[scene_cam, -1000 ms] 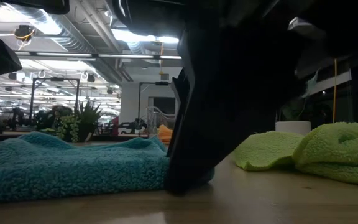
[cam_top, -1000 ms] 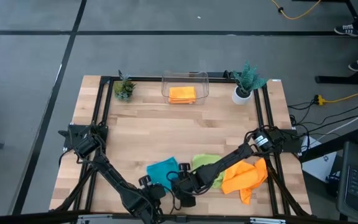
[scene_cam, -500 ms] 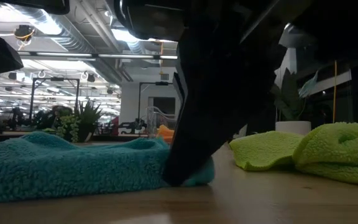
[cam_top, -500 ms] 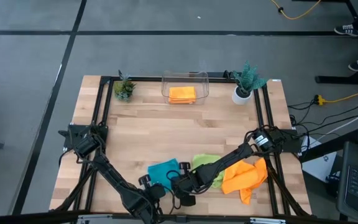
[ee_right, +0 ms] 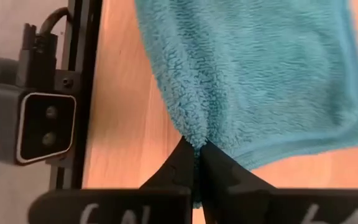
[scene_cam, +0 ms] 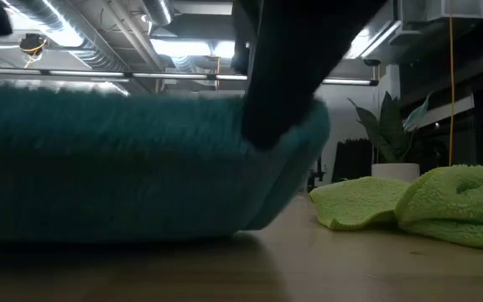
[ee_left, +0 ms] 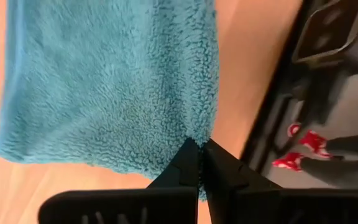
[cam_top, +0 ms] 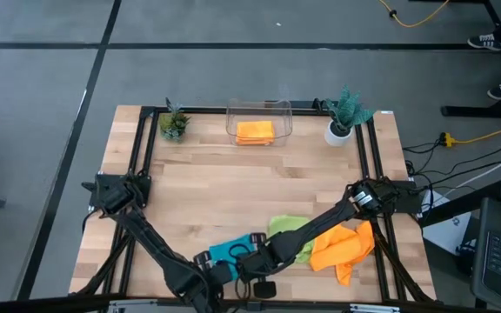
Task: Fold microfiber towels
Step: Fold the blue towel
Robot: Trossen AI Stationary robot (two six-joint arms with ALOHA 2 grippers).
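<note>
Both grippers pinch the teal towel (ee_left: 110, 81) at the desk's (cam_top: 233, 187) near edge: left gripper (ee_left: 201, 155) and right gripper (ee_right: 196, 152) each clamp a corner, probably to raise that edge for folding.

Overhead view of a wooden table (cam_top: 233, 187). At upper centre, a clear bin (cam_top: 259, 121) holds a folded orange towel (cam_top: 255, 131), flanked by two potted plants (cam_top: 174, 122) (cam_top: 344, 111). At lower centre, the left gripper (cam_top: 218, 265) and right gripper (cam_top: 252, 263) meet over a teal towel (cam_top: 230, 251). To its right lie a lime green towel (cam_top: 290, 231) and a crumpled orange towel (cam_top: 342, 246).
</note>
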